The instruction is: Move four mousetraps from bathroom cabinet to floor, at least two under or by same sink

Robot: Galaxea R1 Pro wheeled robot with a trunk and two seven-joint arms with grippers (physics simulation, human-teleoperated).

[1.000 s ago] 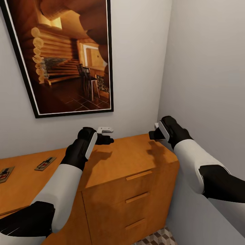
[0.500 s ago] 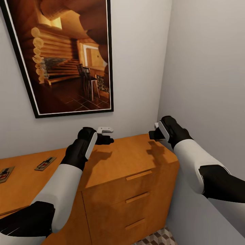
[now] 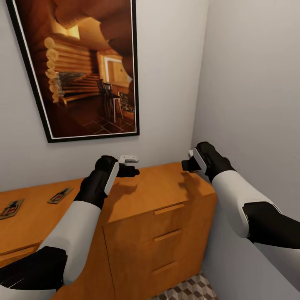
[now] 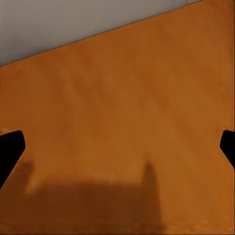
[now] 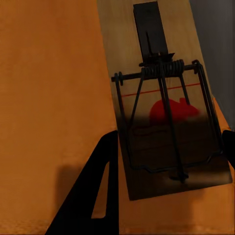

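Framed picture [image 3: 85,68]: black frame, hangs tilted on the pale grey back wall [image 3: 166,83]; shows a log cabin interior with stairs, chairs and tiled floor. Side wall [image 3: 250,83]: plain grey, meets the back wall at the corner.

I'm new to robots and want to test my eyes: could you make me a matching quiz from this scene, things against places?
1 framed picture
2 mousetrap with red mouse print
3 cube-patterned tiles
4 left gripper

A on the floor
B open above bare cabinet top
C on the wall
D between the right gripper fingers

Pairs: 1-C, 2-D, 3-A, 4-B
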